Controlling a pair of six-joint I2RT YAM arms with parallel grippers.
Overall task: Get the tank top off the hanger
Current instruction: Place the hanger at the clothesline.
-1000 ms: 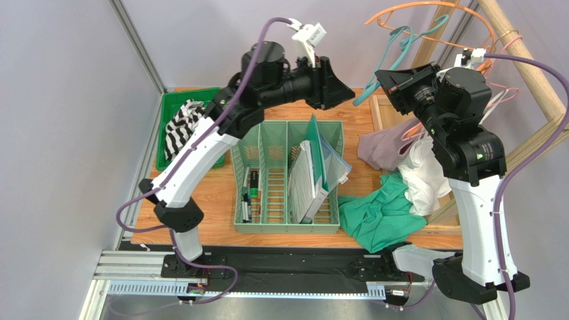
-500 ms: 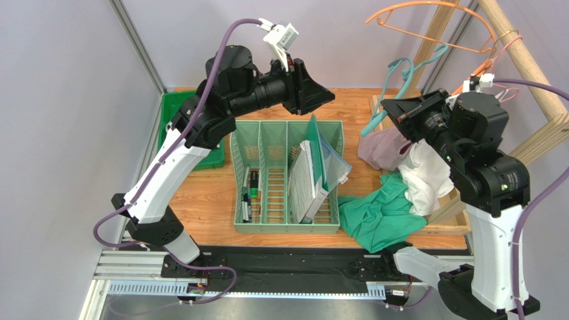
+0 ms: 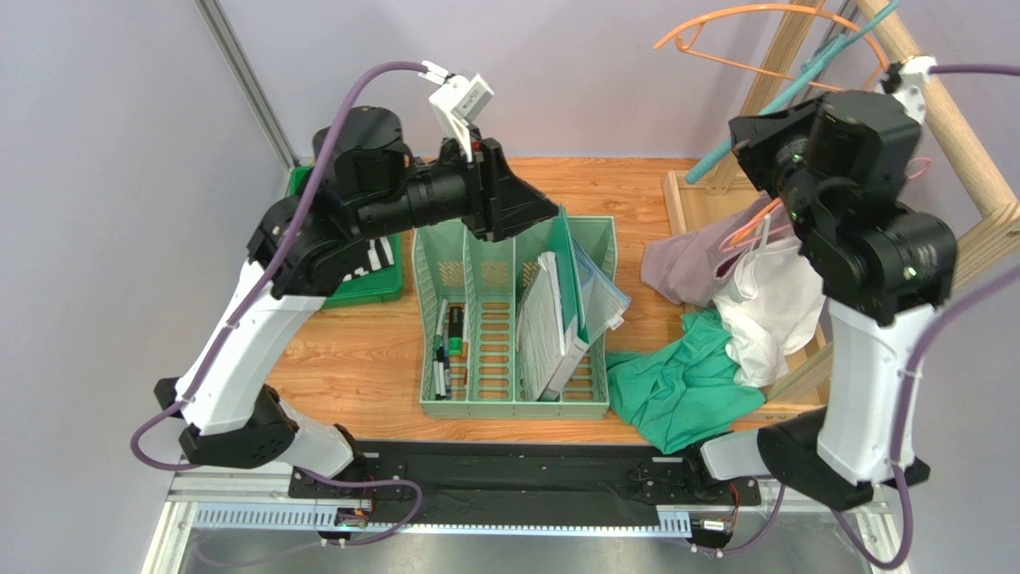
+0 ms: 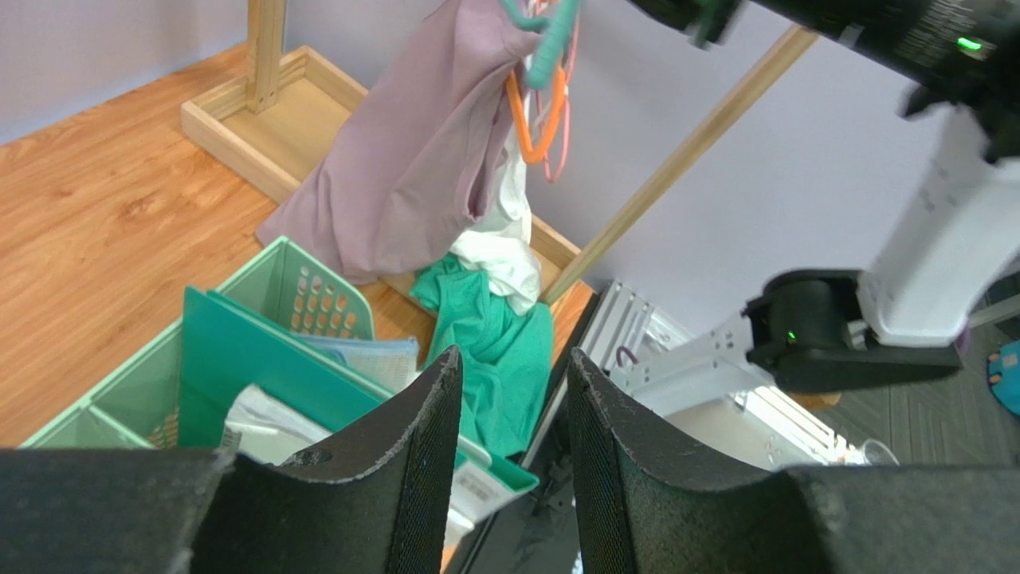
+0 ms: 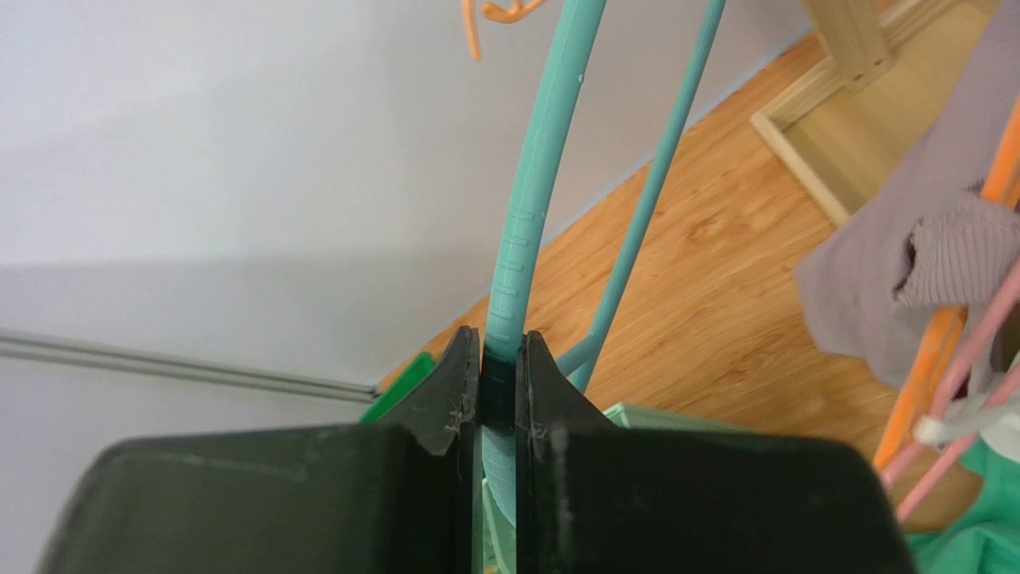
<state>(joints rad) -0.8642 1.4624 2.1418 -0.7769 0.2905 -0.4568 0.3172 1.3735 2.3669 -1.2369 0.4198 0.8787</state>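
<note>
The right gripper (image 5: 501,359) is pinching the teal hanger (image 5: 539,179), its jaws pressed onto the thin rod at the centre of the right wrist view. The left gripper (image 4: 511,365) is hovering over the organizer (image 3: 515,407) with its jaws spread and nothing between them.

The tank top (image 3: 682,263) (taken here to be the striped garment) is lying in the green tray at the left of the top view. In the right wrist view a strap of another garment seems to be looping the orange hanger (image 5: 910,395); the teal one is bare.

Several things could be going wrong from here. The rod is thin and smooth, so it could be twisting or sliding in the pinch. The teal hanger is crossing close to other hangers and could hook one. A strap could snag, dragging the white cloth along. With the left gripper well apart from the fabric, nothing is restraining it.

The tank top is off the hanger and bunched in the tray. The teal hanger is slanting from lower left to upper right.
</note>
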